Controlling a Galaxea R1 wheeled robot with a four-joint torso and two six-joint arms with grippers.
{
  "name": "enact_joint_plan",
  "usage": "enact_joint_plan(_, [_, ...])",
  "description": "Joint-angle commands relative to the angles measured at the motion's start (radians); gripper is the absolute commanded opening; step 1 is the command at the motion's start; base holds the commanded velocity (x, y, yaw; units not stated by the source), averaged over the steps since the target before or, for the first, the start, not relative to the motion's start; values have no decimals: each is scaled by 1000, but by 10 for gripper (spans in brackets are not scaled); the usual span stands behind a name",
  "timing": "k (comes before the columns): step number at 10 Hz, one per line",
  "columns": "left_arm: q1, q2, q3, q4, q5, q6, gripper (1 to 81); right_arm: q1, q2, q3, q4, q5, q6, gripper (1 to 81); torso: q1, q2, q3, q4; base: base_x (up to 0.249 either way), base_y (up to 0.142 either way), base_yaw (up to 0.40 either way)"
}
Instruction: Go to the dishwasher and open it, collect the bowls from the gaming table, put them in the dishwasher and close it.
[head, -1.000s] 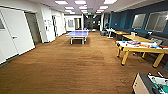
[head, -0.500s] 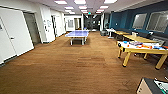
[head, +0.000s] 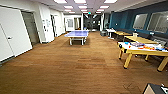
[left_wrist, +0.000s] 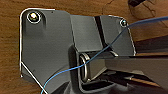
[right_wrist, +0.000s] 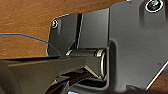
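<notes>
Wide office hall with wood floor, gaming table standing at right, small colourful items, too blurred to identify, on its white surface, blue ping-pong table farther back, gripper state of either arm impossible to tell.

Bright light came from square ceiling lamps running down the long room. The wood floor looked evenly lit, with soft shadows under the tables. Far things were blurry and blocky, and walls bent at the edges. In the wrist views, a screw shone with glare.
</notes>
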Motion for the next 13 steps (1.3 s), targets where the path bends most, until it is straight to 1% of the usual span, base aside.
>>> enact_joint_plan(1, [-39,-7,9,10,53,9,811,36,-3,12,0,-41,-3,811,0,0,0,0,207,0,0])
enact_joint_plan(13, [-39,-2,9,10,53,9,811,42,-1,-9,5,-41,-3,811,0,0,0,0,225,0,0])
